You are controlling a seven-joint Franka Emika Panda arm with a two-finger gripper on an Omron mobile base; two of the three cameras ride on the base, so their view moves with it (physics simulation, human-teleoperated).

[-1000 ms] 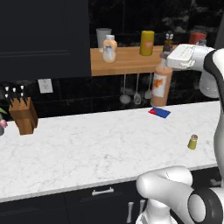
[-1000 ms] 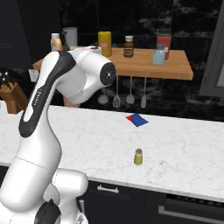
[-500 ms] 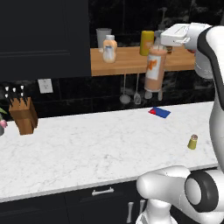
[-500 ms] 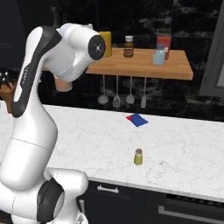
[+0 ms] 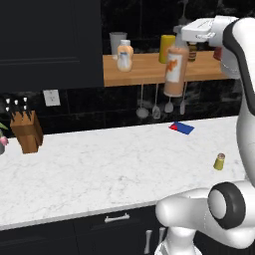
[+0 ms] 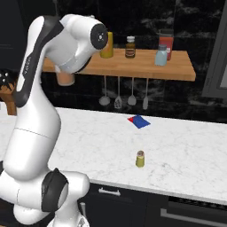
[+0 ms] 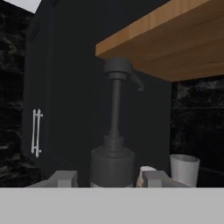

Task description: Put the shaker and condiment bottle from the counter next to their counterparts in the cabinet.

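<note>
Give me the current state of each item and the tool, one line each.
tool: shut on the condiment bottle's dark neck.
condiment bottle: lifted, upright, in front of the shelf's edge.
shaker: upright on the counter, untouched.
squat orange-and-white bottle: upright on the cabinet shelf.
pale blue shaker: upright on the shelf.
small dark brown bottle: upright on the shelf.

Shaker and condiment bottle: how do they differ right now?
The shaker is tiny and yellow-green with a grey cap; the condiment bottle is tall, orange-brown, with a white label. The shaker stands free on the counter; the bottle hangs in the air, gripped at its dark neck, in front of the shelf. Both are upright.
</note>
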